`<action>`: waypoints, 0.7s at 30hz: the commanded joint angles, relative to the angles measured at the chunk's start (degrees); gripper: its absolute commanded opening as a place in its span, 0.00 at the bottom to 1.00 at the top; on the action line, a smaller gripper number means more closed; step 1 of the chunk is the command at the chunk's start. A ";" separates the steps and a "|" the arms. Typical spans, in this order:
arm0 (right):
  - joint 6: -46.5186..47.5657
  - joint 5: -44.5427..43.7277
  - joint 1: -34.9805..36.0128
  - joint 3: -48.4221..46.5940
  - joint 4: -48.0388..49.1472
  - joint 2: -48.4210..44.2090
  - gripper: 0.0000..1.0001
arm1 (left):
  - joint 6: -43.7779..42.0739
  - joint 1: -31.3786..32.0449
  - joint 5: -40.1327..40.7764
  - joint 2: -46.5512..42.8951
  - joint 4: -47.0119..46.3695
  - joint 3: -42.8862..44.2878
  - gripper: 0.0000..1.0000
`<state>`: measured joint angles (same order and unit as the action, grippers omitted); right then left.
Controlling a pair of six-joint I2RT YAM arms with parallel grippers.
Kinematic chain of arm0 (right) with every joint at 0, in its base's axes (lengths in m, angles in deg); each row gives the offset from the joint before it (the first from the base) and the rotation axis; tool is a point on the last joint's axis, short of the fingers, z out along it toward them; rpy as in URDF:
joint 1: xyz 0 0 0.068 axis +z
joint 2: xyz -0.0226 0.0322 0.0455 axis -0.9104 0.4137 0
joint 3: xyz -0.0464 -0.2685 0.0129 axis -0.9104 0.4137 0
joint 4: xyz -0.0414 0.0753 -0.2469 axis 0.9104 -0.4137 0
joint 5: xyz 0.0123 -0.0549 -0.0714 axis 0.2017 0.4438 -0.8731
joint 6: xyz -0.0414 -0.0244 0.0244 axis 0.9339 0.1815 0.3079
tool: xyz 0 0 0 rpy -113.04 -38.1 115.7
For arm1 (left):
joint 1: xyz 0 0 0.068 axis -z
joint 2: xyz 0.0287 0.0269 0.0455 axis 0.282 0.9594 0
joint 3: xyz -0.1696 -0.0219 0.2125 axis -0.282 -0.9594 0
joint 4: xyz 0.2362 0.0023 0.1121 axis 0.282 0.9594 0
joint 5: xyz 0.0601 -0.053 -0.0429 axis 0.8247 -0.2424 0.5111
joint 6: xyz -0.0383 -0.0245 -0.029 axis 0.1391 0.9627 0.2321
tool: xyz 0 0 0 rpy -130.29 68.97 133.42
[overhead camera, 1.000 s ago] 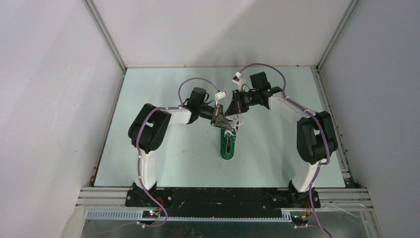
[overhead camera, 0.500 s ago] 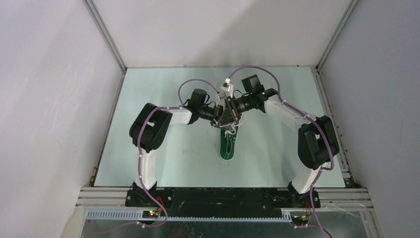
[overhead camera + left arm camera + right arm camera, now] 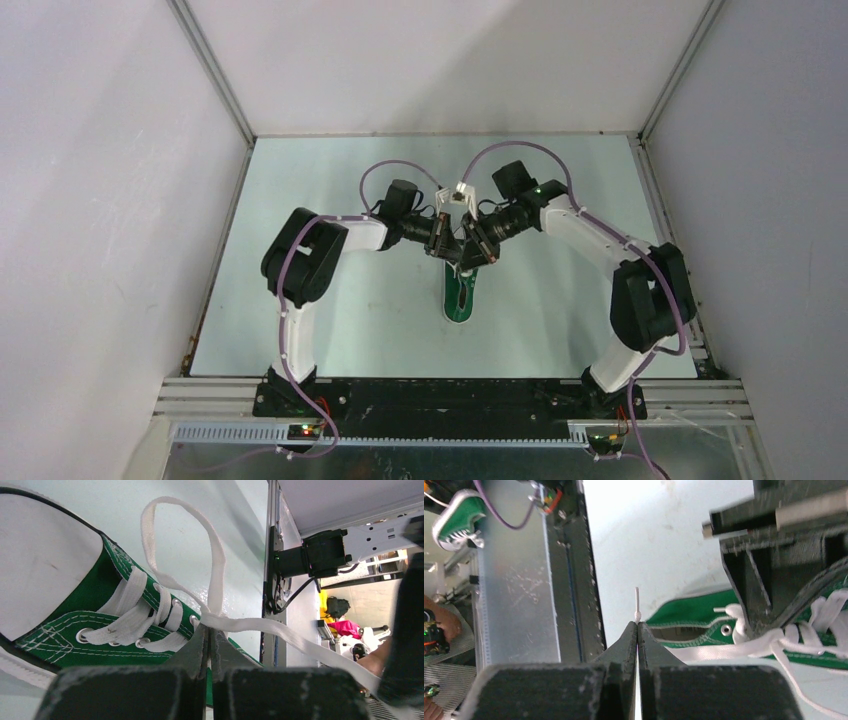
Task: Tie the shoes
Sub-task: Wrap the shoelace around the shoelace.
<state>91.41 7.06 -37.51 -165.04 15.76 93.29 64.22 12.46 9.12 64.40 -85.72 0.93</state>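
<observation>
We find the green sneaker (image 3: 460,298) centred on the table (image 3: 330,300), its far end hidden overhead by both grippers meeting there. The left gripper (image 3: 208,630) is clamped on a white lace (image 3: 216,575); the right gripper (image 3: 637,630) is clamped on a lace tip (image 3: 636,602).

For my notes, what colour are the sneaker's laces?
The laces are white, on a green sneaker; left wrist view shows it best.

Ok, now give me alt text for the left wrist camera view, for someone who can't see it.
The left pincer, shut, pinches a white lace where a loop rises from it, close to the eyelets of a green sneaker lying on a pale table. The lace's other strand runs off toward the lower right.
</observation>
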 commanded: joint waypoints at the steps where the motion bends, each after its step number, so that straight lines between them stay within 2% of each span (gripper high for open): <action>1: 10.18 -7.07 0.42 2.64 -5.96 3.62 0.02 | -0.86 -0.19 -1.08 0.04 -1.42 0.80 0.00; 4: 10.97 -9.55 0.48 3.83 -5.15 5.11 0.09 | -0.73 -0.19 -1.30 -0.13 -2.02 0.26 0.00; 8: 11.12 -12.83 0.38 4.39 -6.01 4.66 0.29 | -0.92 -0.19 -1.54 -0.57 -2.57 -0.46 0.00; 9: 11.41 -13.22 0.01 4.42 -7.24 4.42 0.37 | -1.00 -0.19 -1.75 -0.79 -2.59 -0.58 0.00; 13: 8.65 -12.44 -5.47 5.48 -7.40 0.24 0.53 | -1.81 -0.14 -2.28 -1.43 -2.46 -1.00 0.00; 17: -0.38 -11.51 -11.62 8.78 0.62 -2.56 0.60 | -2.05 0.05 -3.33 -1.40 -3.70 -1.39 0.00; 18: -4.10 -10.70 -12.28 9.71 2.97 -2.17 0.61 | -2.05 0.24 -3.38 -1.28 -3.82 -1.38 0.00; 21: -7.64 -10.56 -13.25 10.90 5.95 1.31 0.58 | -1.98 0.56 -3.75 -1.10 -4.43 -1.37 0.01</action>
<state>91.60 -4.35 -50.63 -155.84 14.87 92.61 63.89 12.48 7.66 64.40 -87.68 0.06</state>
